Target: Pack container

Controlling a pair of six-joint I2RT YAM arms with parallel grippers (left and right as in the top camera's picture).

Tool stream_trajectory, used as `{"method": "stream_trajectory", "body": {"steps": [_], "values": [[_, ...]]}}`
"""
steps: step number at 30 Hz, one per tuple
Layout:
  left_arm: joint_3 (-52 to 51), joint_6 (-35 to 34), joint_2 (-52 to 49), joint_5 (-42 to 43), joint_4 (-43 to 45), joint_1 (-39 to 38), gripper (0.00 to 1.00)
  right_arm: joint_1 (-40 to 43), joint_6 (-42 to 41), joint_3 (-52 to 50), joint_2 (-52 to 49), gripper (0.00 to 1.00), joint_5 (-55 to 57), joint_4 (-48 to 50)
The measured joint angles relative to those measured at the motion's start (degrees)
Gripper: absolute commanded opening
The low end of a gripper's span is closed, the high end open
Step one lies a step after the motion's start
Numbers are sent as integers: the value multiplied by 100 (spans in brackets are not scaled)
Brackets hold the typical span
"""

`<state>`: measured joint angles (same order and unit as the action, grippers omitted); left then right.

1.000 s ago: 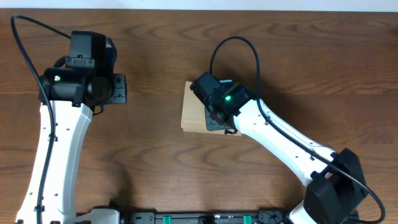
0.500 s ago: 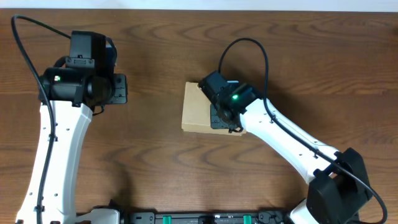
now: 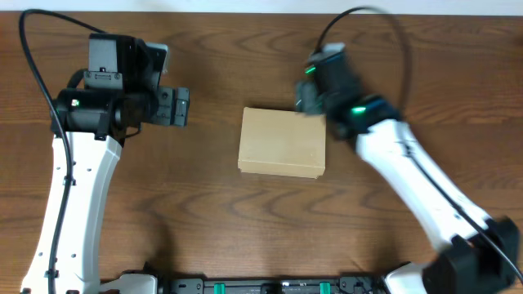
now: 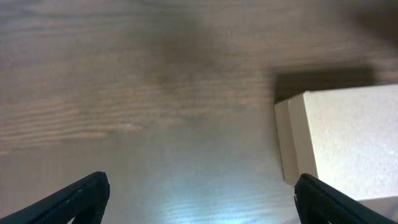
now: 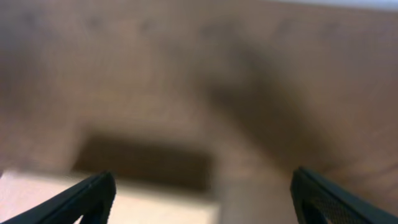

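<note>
From above, the closed tan container lies flat in the middle of the desk. The left jaws are well off to its left, and the right jaws, blurred, are by its far right corner.

In the left wrist view, the left jaws stand wide apart over bare wood, with the container at the right.

The right wrist view is blurry. The right jaws are apart, holding nothing, and the container's pale edge lies below them.

No legible text, label, brand, number or sign appears in any view. The container, at the centre of the overhead frame, shows plain tan faces. The right wrist view is blurred.
</note>
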<state>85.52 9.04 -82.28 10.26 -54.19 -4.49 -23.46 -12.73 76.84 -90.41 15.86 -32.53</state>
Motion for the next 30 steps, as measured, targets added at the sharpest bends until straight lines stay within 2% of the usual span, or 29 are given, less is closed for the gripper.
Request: {"method": "stream_trajectory", "body": {"steps": [5, 11, 17, 23, 30], "values": [[0, 26, 0, 57, 114, 39, 96, 820, 1014, 81, 450, 88, -317, 20], [-345, -2, 352, 144, 402, 55, 96, 1532, 1062, -107, 935, 89, -820, -48], [-2345, -365, 2363, 157, 1067, 59, 95, 1602, 1043, -960, 2107, 89, -909, 87], [-4164, -1211, 4321, -177, 1106, 59, 95, 1604, 1040, -2682, 3646, 89, -988, 426], [-4924, -1375, 5182, -1191, 1115, 59, 96, 1604, 1043, -4002, 5421, 89, -1029, 339]]}}
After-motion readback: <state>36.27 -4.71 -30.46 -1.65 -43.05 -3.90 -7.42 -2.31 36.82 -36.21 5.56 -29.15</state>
